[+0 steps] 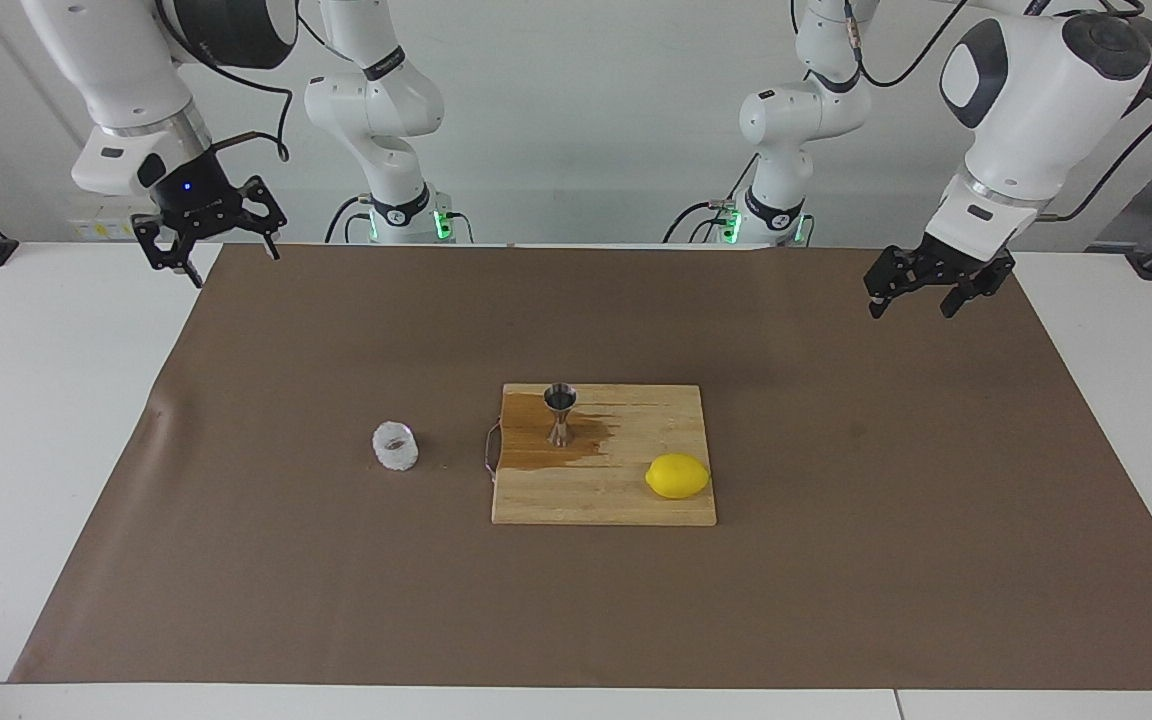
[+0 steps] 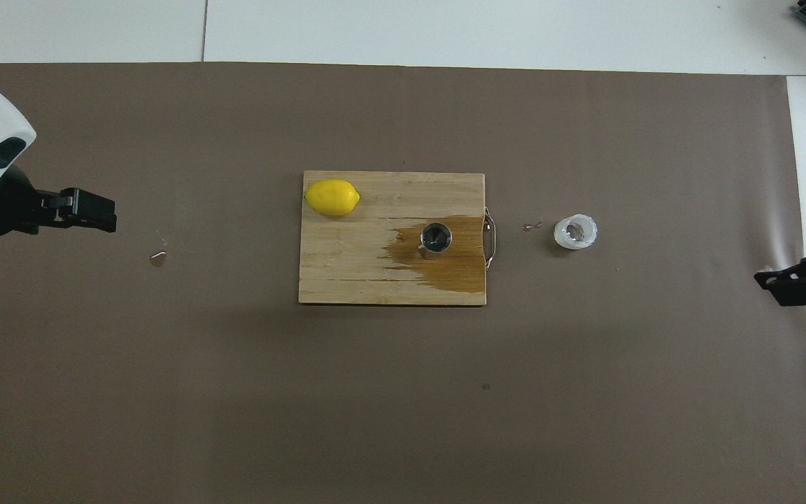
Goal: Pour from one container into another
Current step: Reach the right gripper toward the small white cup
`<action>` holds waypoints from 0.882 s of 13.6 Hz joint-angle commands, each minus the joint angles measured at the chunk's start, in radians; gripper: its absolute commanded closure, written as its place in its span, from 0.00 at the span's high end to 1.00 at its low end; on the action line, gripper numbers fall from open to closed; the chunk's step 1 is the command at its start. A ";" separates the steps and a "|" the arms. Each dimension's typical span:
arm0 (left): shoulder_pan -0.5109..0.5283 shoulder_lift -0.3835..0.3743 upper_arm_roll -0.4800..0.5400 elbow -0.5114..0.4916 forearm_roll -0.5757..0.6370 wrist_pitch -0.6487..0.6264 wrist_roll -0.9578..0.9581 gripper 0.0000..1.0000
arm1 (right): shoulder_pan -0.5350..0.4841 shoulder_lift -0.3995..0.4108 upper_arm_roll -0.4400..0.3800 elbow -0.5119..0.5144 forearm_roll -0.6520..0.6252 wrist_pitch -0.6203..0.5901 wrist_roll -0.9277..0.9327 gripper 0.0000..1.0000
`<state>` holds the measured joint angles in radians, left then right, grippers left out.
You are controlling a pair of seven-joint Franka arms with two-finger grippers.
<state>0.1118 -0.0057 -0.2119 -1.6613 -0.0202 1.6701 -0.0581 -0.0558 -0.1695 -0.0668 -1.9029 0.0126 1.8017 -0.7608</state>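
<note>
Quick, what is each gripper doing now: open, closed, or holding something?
Left gripper: open, holding nothing, up over the mat.
Right gripper: open, holding nothing, up over the mat's edge.

steel jigger (image 1: 561,413) upright on wet cutting board (image 1: 636,500)
</note>
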 commanded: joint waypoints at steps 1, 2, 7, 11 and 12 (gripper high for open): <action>-0.093 -0.001 0.088 0.087 0.019 -0.081 0.032 1.00 | -0.004 -0.036 0.009 -0.088 0.023 0.048 -0.072 1.00; -0.095 0.004 0.088 0.101 0.017 -0.085 0.043 1.00 | -0.010 -0.036 0.007 -0.087 0.096 0.041 -0.145 1.00; -0.095 -0.022 0.085 0.049 0.009 -0.085 0.035 1.00 | -0.064 0.054 0.002 -0.090 0.249 0.119 -0.356 1.00; -0.086 -0.055 0.078 0.066 0.011 -0.110 0.043 1.00 | -0.062 0.221 0.005 -0.087 0.436 0.263 -0.524 1.00; -0.086 -0.063 0.077 0.066 0.011 -0.122 0.043 1.00 | -0.061 0.258 0.004 -0.087 0.507 0.307 -0.598 1.00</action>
<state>0.0328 -0.0248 -0.1415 -1.5898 -0.0202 1.5879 -0.0314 -0.1105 0.0155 -0.0667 -1.9985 0.4148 2.0526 -1.2529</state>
